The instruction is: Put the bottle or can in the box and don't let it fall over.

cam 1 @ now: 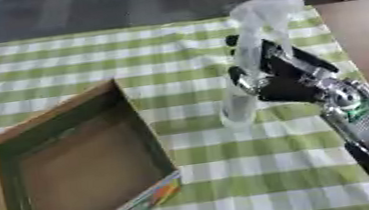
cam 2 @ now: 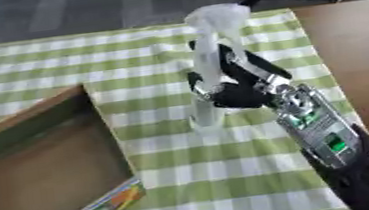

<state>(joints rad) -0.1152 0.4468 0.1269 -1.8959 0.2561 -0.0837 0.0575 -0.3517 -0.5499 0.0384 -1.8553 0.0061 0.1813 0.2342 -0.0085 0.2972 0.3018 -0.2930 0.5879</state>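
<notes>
Left eye view: a tall clear plastic bottle (cam 1: 249, 63) stands upright right of centre on the green-and-white checked tablecloth (cam 1: 85, 58). The black and silver right hand (cam 1: 277, 78) reaches in from the lower right, its fingers curled round the bottle's middle. The open brown cardboard box (cam 1: 81, 165), with a colourful printed side, fills the lower left, well apart from the bottle. The left hand does not show.

The bottle is tall and narrow, so it looks easy to tip. If it is carried tilted, or its base catches the box's near wall on the way in, I judge it could fall over once let go.

Right eye view: the fingers (cam 2: 199, 82) wrap the bottle's left side about halfway up. The palm lies behind and to its right, and the base sits below the grasp, whether touching the cloth I cannot tell.
</notes>
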